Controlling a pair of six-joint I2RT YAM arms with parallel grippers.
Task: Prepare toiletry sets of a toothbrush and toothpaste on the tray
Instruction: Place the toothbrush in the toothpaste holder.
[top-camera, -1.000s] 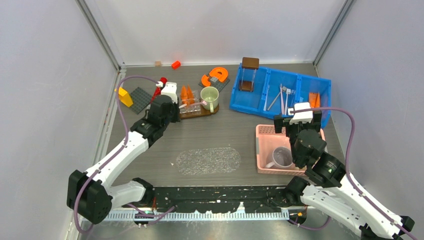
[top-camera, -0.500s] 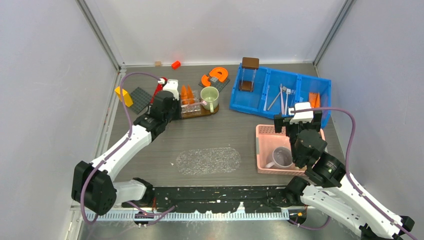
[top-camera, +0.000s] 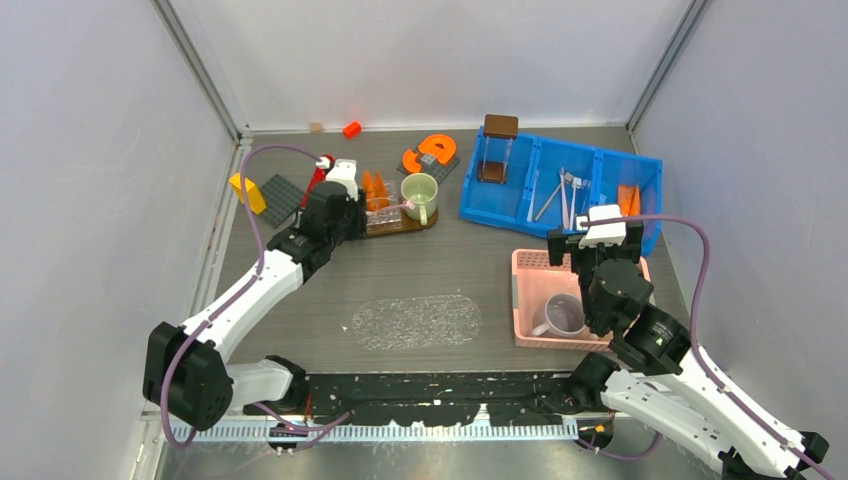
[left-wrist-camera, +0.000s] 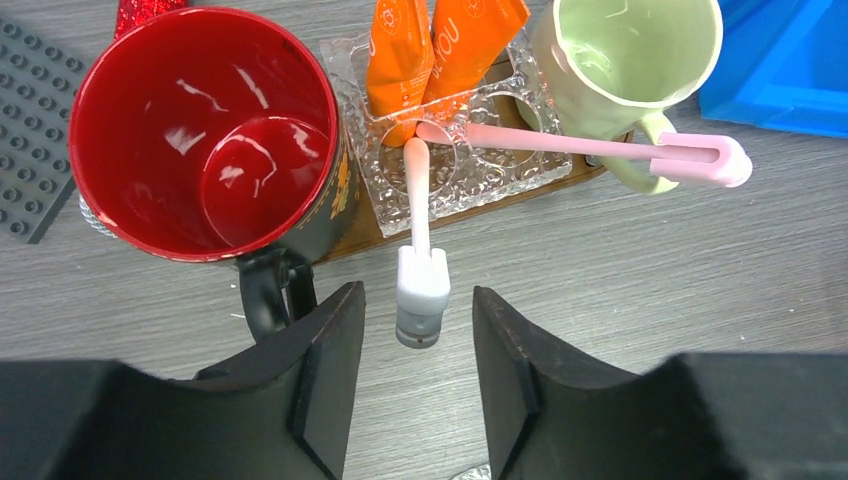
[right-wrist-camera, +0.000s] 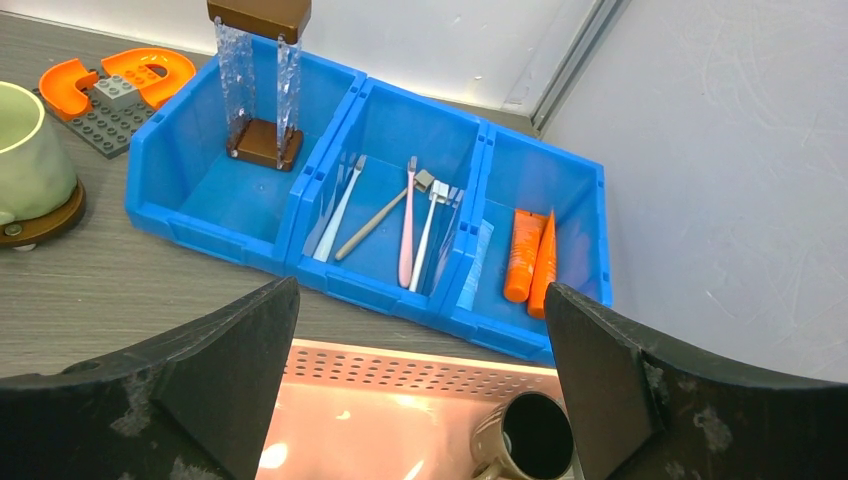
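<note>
My left claw (left-wrist-camera: 417, 300) stands apart, one finger on either side of the white toothbrush (left-wrist-camera: 417, 200) and touching neither side of its head. The head lies low over the desk (left-wrist-camera: 620, 300). The handle runs away from me into the glass tray (left-wrist-camera: 500, 165), and through the glass I cannot tell whether its tip is seated in a well or only on the rim.

To finish well, I think I should widen a little more and back off along the handle's line, lifting clear without nudging the head or the red mug (left-wrist-camera: 200, 130) handle beside my left finger.

Beyond stand two toothpaste (left-wrist-camera: 400, 50) tubes, and a pink toothbrush (left-wrist-camera: 590, 147) lies across to the green mug (left-wrist-camera: 620, 60).

My right claw (right-wrist-camera: 420, 292) hangs wide apart and empty before the blue bin (right-wrist-camera: 250, 235), where I judge the next pair waits.
</note>
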